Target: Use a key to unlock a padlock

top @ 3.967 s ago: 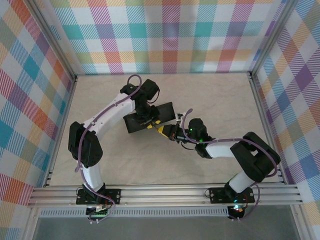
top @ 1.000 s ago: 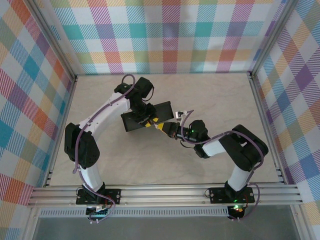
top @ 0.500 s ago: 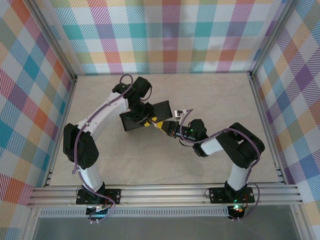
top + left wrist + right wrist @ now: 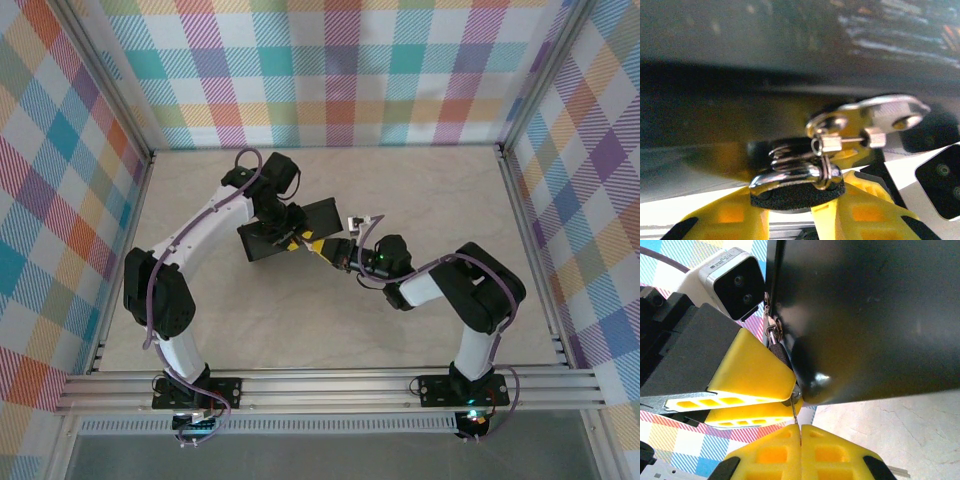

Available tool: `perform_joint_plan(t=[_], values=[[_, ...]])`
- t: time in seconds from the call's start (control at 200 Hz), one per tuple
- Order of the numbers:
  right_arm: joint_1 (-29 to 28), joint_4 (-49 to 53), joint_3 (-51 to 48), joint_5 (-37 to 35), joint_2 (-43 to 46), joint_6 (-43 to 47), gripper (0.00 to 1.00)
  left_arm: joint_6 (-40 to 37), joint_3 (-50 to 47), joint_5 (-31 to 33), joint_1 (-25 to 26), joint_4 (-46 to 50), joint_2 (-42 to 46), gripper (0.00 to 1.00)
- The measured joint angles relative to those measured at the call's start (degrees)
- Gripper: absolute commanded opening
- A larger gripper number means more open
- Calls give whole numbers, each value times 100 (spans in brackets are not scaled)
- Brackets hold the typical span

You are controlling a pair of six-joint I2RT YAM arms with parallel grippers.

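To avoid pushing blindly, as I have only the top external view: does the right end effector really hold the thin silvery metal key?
Observer: Yes. In the right wrist view, the right end effector is shut on the thin silvery metal key, which sticks out ahead.
Operator: And the other arm?
Observer: In the left wrist view, the left end effector clamps the small dark padlock by its body.
Operator: Is the key inserted?
Observer: I cannot tell. Its tip reaches the left yellow fingers beside the large black box, but the keyhole is hidden.
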State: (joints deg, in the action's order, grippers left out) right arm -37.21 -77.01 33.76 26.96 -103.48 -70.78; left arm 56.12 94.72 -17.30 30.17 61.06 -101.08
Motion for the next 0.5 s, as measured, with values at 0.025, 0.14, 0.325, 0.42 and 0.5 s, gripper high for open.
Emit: perform_joint_plan(t=[0.025, 0.14, 0.325, 0.42, 0.5], values=[[0, 9, 9, 9, -7, -2, 0, 2, -7, 0, -2, -2, 2, 0], [-24, 13, 44, 4, -26, -39, 0, 4, -17, 0, -33, -13, 9, 0], [-155, 52, 98, -120, -44, -173, 0, 4, -111, -9, -98, -22, 79, 0], [-319, 133, 236, -260, -109, -306, 0, 4, -153, 0, -190, -13, 142, 0], [-424, 138, 284, -404, -160, -409, 0, 4, -157, 7, -232, -11, 170, 0]])
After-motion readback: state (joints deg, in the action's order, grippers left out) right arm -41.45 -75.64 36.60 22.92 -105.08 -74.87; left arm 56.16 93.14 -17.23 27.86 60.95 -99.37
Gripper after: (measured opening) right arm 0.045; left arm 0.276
